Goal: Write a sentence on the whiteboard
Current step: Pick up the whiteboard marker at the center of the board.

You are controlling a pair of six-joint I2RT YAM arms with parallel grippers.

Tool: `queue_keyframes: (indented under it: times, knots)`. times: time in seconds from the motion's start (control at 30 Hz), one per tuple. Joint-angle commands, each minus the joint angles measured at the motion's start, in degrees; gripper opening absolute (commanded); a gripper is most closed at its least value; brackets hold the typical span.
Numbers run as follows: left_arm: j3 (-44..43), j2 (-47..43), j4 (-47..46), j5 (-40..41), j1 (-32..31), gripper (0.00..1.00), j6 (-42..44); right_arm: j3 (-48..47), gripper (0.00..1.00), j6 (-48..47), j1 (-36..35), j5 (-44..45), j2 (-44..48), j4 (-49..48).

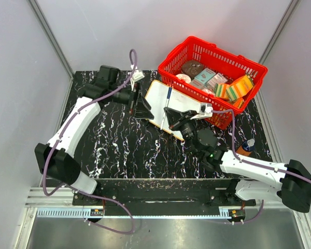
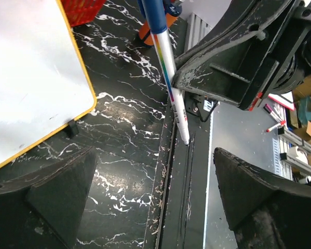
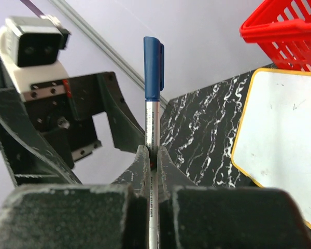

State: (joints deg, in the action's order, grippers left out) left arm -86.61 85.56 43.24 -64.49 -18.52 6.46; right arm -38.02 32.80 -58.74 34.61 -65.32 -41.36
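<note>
Clamped mid-barrel in right end effector [image 3: 151, 155]: seemingly light, slick blue-capped silver marker [image 3: 151, 119]; left end effector [image 2: 154, 161] spread wide beside stiff yellow-rimmed whiteboard [image 2: 31, 78].

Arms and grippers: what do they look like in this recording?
Both the left arm and right arm have white shells, black joints and a purple cable alongside. The left gripper and right gripper have black, scuffed, wedge-shaped fingers.
</note>
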Motion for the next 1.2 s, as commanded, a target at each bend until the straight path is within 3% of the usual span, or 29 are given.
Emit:
queue_keyframes:
  times: [0.0, 0.2, 0.3, 0.53, 0.7, 0.77, 0.8, 0.87, 0.97, 1.03, 1.1, 1.13, 1.17]
  knots:
    - [-6.02, 3.12, 3.68, -4.33, -3.53, 0.99, 5.13, -0.48, 0.0, 1.74, 0.64, 3.53, 1.69, -3.99]
    - [-11.21, 6.55, 8.26, -2.14, -8.81, 0.94, 7.69, -1.27, 0.0, 3.14, 1.17, 3.89, 0.98, -3.99]
    - [-12.09, 8.13, 9.31, -1.17, -10.04, 0.86, 8.4, -0.92, 0.0, 4.46, 1.26, 3.62, 0.89, -4.16]
    - [-12.01, 9.01, 9.23, 1.03, -11.88, 0.83, 8.48, -0.21, 0.0, 6.4, 1.7, 3.62, 1.6, -4.78]
    - [-12.18, 9.45, 9.31, 3.49, -13.03, 0.64, 8.22, -0.91, 0.0, 8.33, 1.7, 2.83, 1.34, -3.38]
    - [-12.53, 9.63, 9.23, 3.84, -13.47, 0.43, 8.04, -1.0, 0.0, 8.42, 1.7, 2.22, 1.07, -3.2]
    - [-12.62, 9.71, 9.31, 4.19, -13.56, 0.22, 8.04, -0.92, 0.0, 8.69, 1.7, 2.13, 0.98, -3.28]
    - [-12.62, 9.19, 9.31, 5.07, -13.64, 0.01, 7.78, -1.18, 0.0, 8.43, 1.87, 1.34, 0.72, -2.94]
    - [-12.18, 7.44, 9.75, 9.01, -13.56, 0.0, 8.56, -2.84, 0.0, 7.63, 2.31, -0.24, 1.51, 1.54]
    - [-10.61, 5.16, 9.75, 10.95, -13.56, 0.0, 9.1, -3.9, 0.08, 6.67, 2.93, -4.44, 2.21, 4.78]
    - [-8.59, 2.96, 8.27, 13.77, -13.3, 0.0, 8.92, -4.6, 0.23, 4.31, 4.42, -10.58, 3.88, 5.94]
    - [-6.14, 0.68, 7.39, 14.82, -13.12, 0.0, 8.49, -4.78, 0.39, 4.29, 4.69, -11.57, 4.14, 7.25]
    - [-4.81, -0.47, 6.6, 16.48, -12.77, 0.0, 8.22, -4.96, 0.48, 4.21, 5.73, -12.98, 4.76, 7.96]
